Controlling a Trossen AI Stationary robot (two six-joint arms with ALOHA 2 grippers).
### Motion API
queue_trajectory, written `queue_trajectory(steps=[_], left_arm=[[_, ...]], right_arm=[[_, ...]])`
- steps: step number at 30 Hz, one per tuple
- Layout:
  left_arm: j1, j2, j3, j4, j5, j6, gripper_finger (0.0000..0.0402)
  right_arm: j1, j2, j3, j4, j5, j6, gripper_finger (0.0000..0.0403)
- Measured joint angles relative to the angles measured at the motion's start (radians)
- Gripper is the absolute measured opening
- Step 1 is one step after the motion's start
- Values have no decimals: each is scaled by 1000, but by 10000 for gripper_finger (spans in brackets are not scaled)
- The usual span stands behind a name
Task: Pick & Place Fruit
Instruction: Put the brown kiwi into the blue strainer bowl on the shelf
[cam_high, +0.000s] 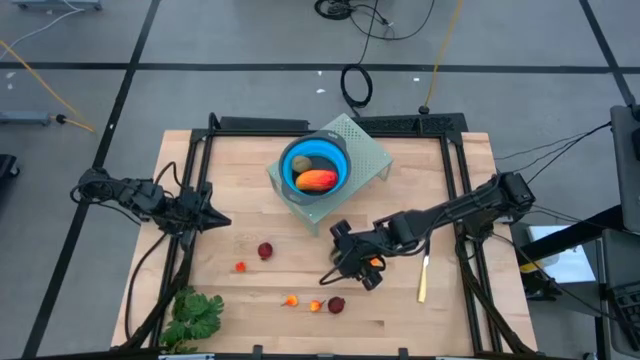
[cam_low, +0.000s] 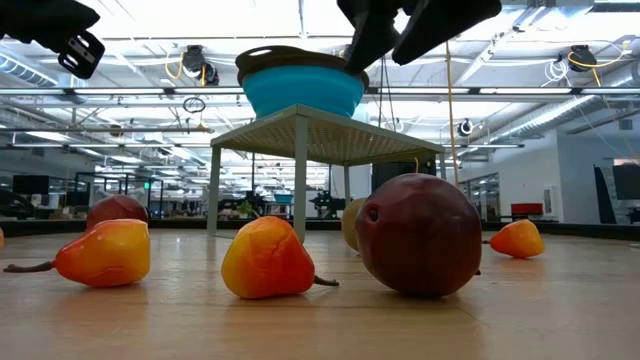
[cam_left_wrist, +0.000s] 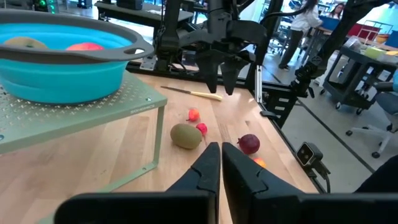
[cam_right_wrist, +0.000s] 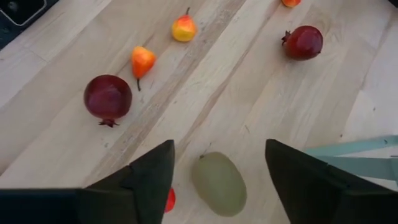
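Note:
A blue bowl (cam_high: 315, 168) stands on a green perforated stand (cam_high: 365, 150) and holds an oval brown-green fruit (cam_high: 302, 163) and a long orange-red fruit (cam_high: 317, 180). My right gripper (cam_right_wrist: 219, 149) is open above the table, its fingers on either side of a second oval green fruit (cam_right_wrist: 217, 183) that lies on the wood without touching them. A tiny red fruit (cam_right_wrist: 169, 199) lies beside it. Two dark red balls (cam_high: 265, 251) (cam_high: 336, 305) and tiny orange pieces (cam_high: 291, 300) (cam_high: 241, 266) lie on the table. My left gripper (cam_high: 215, 220) is shut and empty at the left.
A yellow-handled knife (cam_high: 423, 278) lies right of my right gripper. A green leafy bunch (cam_high: 195, 315) lies at the near left corner. The black frame rails (cam_high: 190, 190) run along the table's left and right sides. The stand's legs (cam_low: 300, 180) rise behind the fruit.

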Motion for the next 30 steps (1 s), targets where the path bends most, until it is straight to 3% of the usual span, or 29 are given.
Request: queue_trajectory(steps=[9,21,30], left_arm=[[0,0,0,4,0,0,6],[0,0,0,5,0,-1,9],[0,0,0,3,0,-2,16]], right_arm=[[-31,20,-8,31,-27,-25,283],[-36,144,-19,27,-25,-97,284],[-58,163,-19,-8,-26,-150,284]])
